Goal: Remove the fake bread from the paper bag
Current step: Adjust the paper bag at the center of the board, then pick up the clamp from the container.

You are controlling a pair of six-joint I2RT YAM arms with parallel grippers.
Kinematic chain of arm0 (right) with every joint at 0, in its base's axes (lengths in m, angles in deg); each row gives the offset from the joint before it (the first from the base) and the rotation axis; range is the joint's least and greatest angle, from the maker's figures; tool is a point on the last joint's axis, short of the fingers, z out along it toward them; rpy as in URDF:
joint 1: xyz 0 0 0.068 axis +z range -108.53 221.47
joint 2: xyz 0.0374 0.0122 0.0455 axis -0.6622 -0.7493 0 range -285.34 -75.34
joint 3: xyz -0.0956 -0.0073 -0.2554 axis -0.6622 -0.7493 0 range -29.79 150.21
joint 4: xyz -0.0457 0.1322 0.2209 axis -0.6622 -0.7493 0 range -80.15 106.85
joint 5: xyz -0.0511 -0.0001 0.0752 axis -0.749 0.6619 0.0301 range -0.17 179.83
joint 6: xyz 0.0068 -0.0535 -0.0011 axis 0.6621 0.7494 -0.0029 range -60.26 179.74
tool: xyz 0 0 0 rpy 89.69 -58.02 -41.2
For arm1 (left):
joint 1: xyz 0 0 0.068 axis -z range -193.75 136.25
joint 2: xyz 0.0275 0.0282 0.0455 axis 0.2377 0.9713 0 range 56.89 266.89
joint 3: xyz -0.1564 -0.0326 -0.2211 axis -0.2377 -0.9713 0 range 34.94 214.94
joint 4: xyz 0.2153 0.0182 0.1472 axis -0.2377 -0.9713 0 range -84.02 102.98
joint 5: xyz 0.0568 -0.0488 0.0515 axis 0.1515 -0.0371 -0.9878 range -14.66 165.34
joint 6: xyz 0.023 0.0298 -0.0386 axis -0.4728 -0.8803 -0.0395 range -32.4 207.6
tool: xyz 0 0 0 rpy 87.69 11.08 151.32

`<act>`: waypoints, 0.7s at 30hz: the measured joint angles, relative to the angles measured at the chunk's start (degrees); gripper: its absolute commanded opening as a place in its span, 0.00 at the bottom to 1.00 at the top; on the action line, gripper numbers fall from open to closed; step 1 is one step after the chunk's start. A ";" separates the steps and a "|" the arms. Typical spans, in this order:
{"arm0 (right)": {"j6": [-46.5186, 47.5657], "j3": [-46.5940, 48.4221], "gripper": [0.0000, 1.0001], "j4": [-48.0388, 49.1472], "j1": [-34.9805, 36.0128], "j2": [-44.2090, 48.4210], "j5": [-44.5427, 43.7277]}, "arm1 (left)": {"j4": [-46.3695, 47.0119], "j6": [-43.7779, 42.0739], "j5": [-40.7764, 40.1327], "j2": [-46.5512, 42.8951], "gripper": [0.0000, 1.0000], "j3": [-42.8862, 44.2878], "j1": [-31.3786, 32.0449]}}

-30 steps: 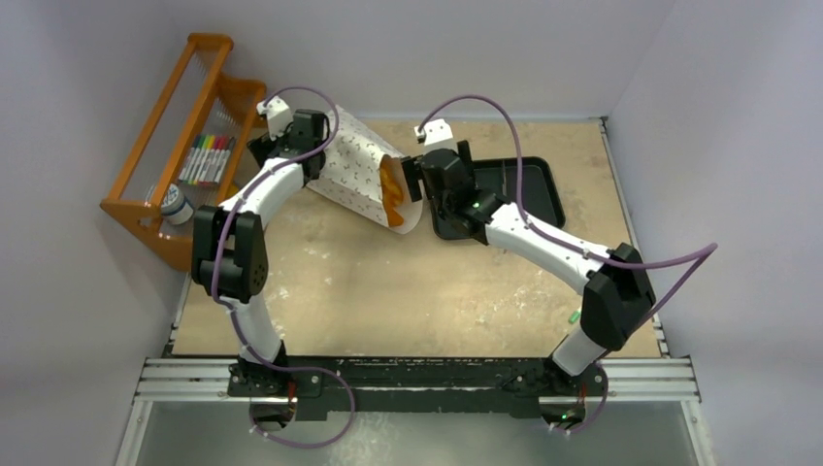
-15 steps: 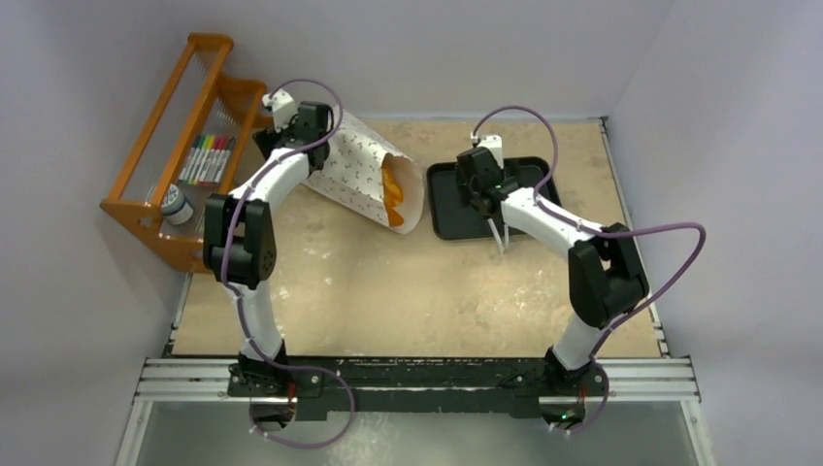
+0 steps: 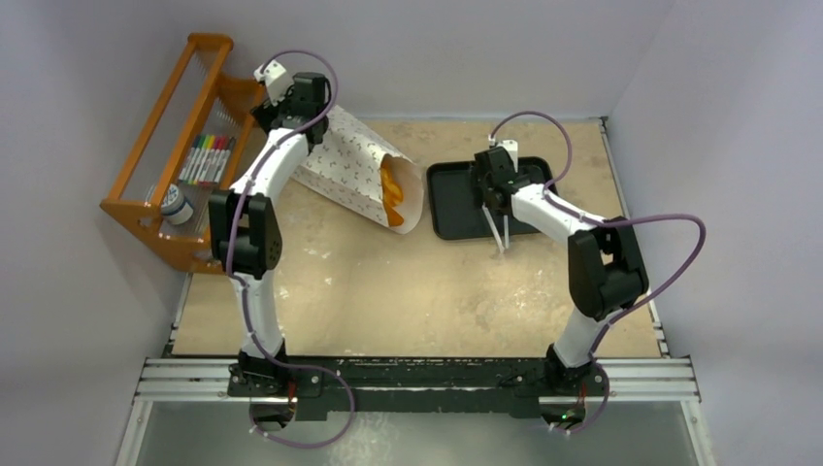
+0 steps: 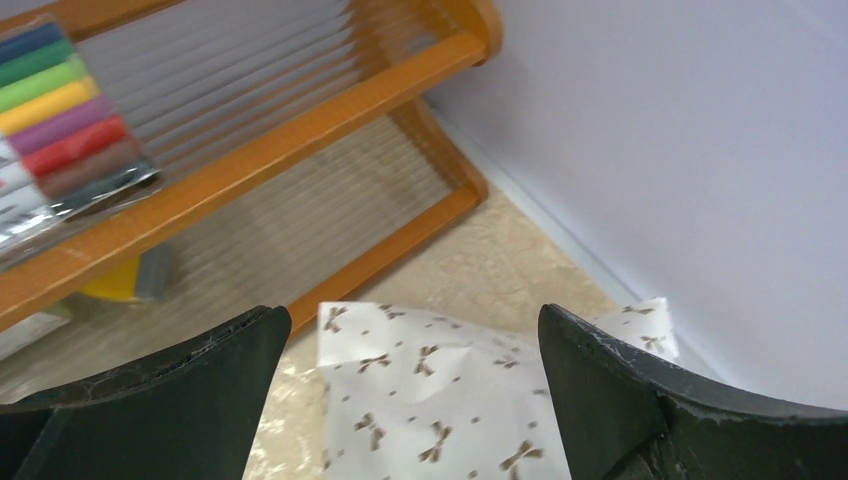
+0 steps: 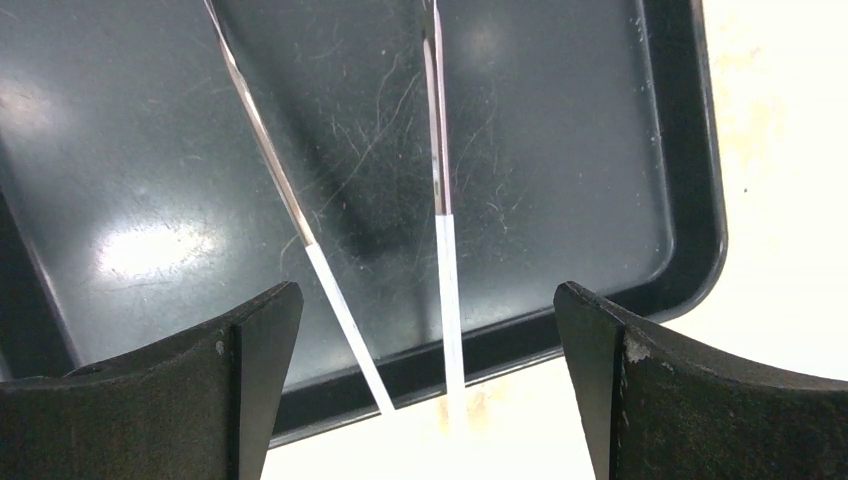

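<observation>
Your left hand [image 4: 410, 330] is hovering, fingers apart, over the closed end of the paper bag [image 3: 351, 167] near the desk's far-left corner, probably to lift and tip it. The fake bread [image 3: 391, 191] is lying in the bag's mouth. Your right hand [image 5: 428, 295], fingers also apart, is hovering over the black tray [image 3: 545, 184].

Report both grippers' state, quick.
Left gripper: open, empty, spread above the paper bag.
Right gripper: open, empty, over the black tray; two thin metal strips show between its jaws, ungripped.
</observation>
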 measured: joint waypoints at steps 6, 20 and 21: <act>-0.02 -1.60 1.00 0.00 -1.62 -0.63 2.78 | -0.07 0.98 2.45 6.29 1.00 6.91 0.00; 0.68 -1.97 0.98 1.64 -2.54 -2.67 8.92 | -1.07 0.11 5.09 12.37 1.00 11.47 0.00; 0.70 -2.01 0.97 1.66 -2.54 -2.69 9.05 | -1.03 -0.24 5.09 12.37 1.00 11.65 0.00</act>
